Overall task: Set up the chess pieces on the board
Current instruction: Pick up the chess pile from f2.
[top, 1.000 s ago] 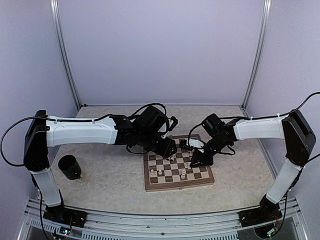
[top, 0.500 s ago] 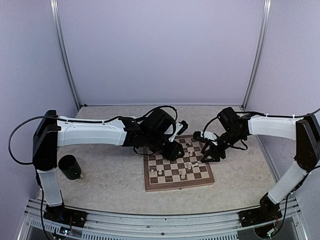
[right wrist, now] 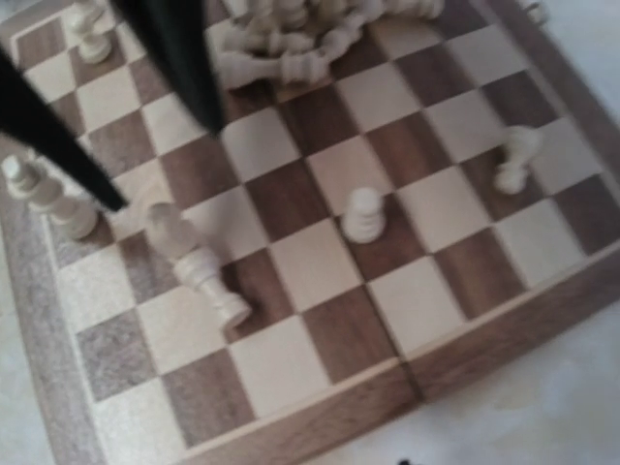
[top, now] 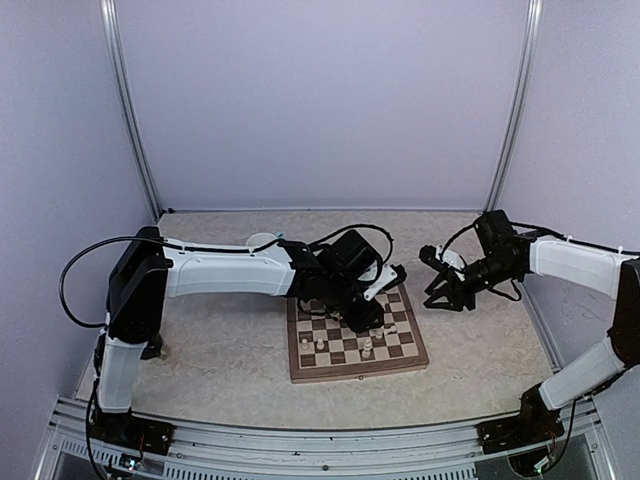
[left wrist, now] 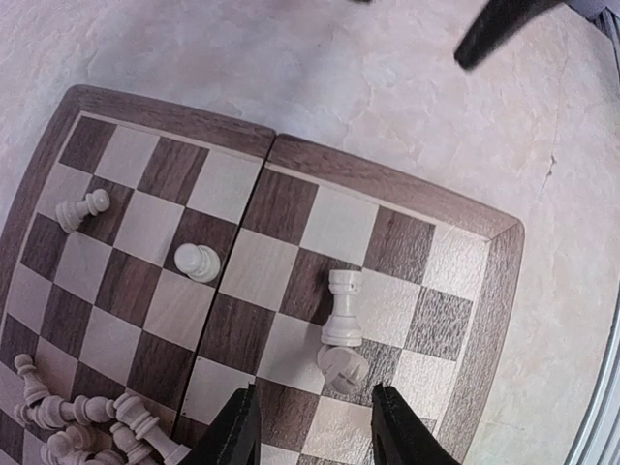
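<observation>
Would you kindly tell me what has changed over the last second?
The left gripper swept rightward over the brown-and-cream checkered wooden chessboard and is open above its right side. The right gripper drew back off the board to the right, also open. The small cream chess pieces and the board appear unmoved.

dark/cream checkered board, cream rook upright near corner, pawn standing mid-board, most chess pieces heaped toppled at one edge

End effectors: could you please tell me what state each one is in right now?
Left end effector: open, holding nothing.
Right end effector: open, holding nothing.
</observation>
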You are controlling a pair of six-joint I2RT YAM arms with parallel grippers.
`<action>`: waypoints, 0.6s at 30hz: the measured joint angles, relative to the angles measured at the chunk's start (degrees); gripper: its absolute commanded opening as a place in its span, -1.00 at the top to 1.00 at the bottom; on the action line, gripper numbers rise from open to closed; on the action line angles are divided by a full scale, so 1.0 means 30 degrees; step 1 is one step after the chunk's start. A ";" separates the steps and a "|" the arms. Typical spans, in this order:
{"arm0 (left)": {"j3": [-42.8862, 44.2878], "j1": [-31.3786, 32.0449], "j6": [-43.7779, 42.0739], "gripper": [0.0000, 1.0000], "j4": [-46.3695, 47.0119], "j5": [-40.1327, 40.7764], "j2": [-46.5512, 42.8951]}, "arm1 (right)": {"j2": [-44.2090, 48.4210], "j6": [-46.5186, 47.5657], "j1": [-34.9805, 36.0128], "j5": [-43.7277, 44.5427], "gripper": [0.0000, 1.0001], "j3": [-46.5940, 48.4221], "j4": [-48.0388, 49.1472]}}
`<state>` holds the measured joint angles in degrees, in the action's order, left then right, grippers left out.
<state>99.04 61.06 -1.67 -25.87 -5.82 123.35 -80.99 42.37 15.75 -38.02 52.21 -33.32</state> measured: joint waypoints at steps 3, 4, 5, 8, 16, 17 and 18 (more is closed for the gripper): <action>0.0007 0.0066 -0.0561 0.16 -0.0401 -0.0073 0.0291 | 0.0328 0.0029 -0.0423 -0.0197 0.26 -0.0219 0.0423; 0.0022 0.0095 -0.0736 0.16 -0.0510 -0.0073 0.0386 | 0.0357 0.0036 -0.0481 -0.0248 0.26 -0.0255 0.0488; 0.0080 0.0124 -0.0911 0.16 -0.0627 -0.0066 0.0466 | 0.0357 0.0044 -0.0525 -0.0291 0.26 -0.0284 0.0554; 0.0495 0.0233 -0.1297 0.17 -0.0896 -0.0051 0.0823 | 0.0357 0.0051 -0.0554 -0.0393 0.27 -0.0299 0.0605; 0.1421 0.0372 -0.1974 0.44 -0.1239 -0.0073 0.1596 | 0.0328 0.0058 -0.0554 -0.0619 0.27 -0.0299 0.0612; 0.1552 0.0379 -0.2062 0.50 -0.1260 -0.0073 0.1698 | 0.0313 0.0058 -0.0554 -0.0627 0.27 -0.0299 0.0612; 0.1654 0.0379 -0.2098 0.57 -0.1297 -0.0080 0.1778 | 0.0291 0.0066 -0.0554 -0.0634 0.27 -0.0299 0.0612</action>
<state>104.01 62.19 -7.97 -29.76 -6.07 128.68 -80.12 42.57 14.09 -39.92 51.31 -31.48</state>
